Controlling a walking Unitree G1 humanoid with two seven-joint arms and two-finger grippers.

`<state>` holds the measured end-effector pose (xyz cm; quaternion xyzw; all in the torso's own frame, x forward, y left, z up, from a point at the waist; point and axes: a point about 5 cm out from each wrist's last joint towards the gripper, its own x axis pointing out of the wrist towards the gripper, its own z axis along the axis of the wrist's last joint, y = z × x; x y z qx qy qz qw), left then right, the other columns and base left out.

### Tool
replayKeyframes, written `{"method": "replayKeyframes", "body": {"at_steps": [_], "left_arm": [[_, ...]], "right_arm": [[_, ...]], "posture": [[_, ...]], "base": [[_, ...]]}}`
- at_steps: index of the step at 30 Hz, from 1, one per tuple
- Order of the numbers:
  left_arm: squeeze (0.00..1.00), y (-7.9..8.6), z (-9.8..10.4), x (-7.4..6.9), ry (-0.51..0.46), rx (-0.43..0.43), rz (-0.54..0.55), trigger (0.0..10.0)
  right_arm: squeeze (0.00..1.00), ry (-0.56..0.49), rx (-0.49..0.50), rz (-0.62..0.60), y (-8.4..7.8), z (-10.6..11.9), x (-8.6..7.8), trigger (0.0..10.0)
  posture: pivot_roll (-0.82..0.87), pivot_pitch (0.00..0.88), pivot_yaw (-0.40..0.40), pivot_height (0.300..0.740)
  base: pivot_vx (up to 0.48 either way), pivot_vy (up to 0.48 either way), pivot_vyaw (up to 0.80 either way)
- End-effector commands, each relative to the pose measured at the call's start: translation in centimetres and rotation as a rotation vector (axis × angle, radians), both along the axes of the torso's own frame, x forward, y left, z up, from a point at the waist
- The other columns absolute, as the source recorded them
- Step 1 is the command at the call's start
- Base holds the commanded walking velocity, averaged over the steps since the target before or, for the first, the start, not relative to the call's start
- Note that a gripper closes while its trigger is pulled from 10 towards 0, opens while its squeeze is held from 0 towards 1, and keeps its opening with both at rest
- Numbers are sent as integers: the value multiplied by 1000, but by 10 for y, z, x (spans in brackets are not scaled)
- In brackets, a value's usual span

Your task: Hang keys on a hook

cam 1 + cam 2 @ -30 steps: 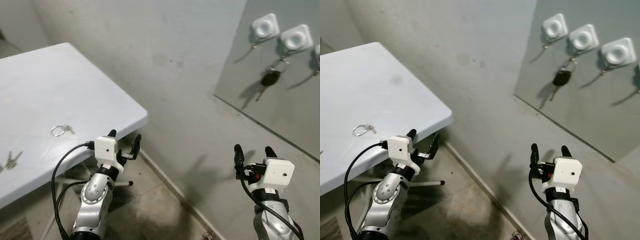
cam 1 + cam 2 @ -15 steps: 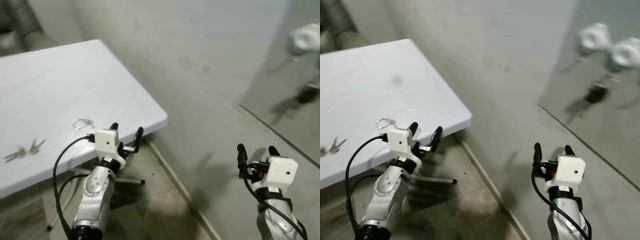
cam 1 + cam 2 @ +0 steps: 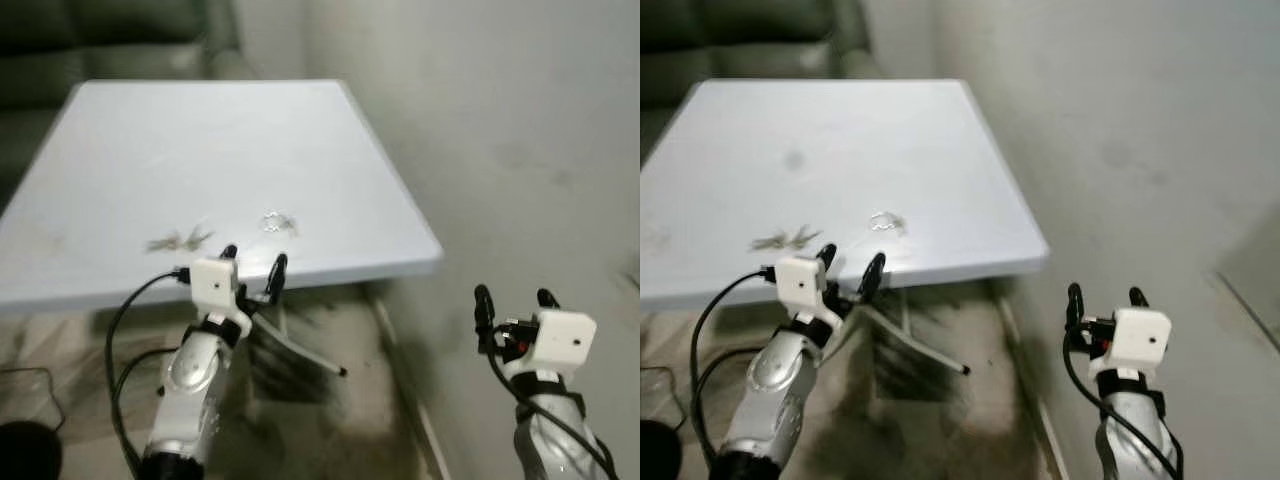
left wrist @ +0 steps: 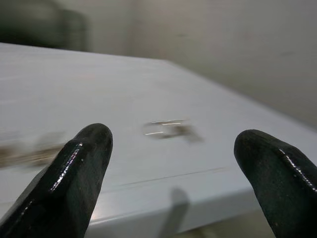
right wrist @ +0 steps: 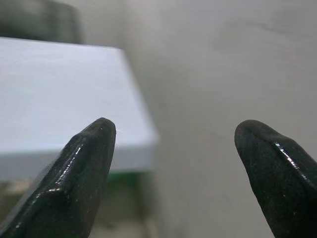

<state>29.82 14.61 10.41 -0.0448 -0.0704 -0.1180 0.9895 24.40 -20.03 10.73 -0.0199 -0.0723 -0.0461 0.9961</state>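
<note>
White table (image 3: 120, 140) | key ring (image 3: 277, 221), loose keys (image 3: 178, 240) | dark sofa (image 3: 110, 35) behind

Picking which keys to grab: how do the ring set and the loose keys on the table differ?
The ring set lies nearer the table's right edge, ahead of the open left gripper; the loose keys lie further left. The ring set shows a round loop; the loose keys look splayed, no ring visible. Both lie flat, blurred, untouched.

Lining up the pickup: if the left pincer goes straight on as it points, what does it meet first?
Probably the near edge of the white table: the open left pincer sits just below it. The key ring lies beyond, though depth is unclear.
</note>
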Motion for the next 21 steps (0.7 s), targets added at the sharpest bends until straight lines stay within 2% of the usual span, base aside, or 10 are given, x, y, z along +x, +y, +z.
{"method": "replayKeyframes", "body": {"at_steps": [1,5,8,14,21], "left_arm": [[0,-5,-1,1,11,-7,-4,10000],[0,-5,-1,1,16,-4,-1,10000],[0,-5,-1,2,21,-13,-3,10000],[0,-4,-1,2,27,-30,-4,10000],[0,-1,0,5,27,-37,9,10000]], "right_arm": [[0,11,-12,-11,-6,0,-2,10000],[0,1,-8,-1,-5,1,-1,10000],[0,4,48,-3,-5,2,0,10000],[0,8,27,3,-3,2,2,10000],[0,12,32,17,-2,1,3,10000]], "posture": [[34,83,-42,740],[34,79,-42,740],[34,76,-43,740],[35,76,-42,740],[35,76,-42,740]], "base": [[0,0,800],[0,0,303],[0,0,0],[0,0,0],[0,302,0]]}}
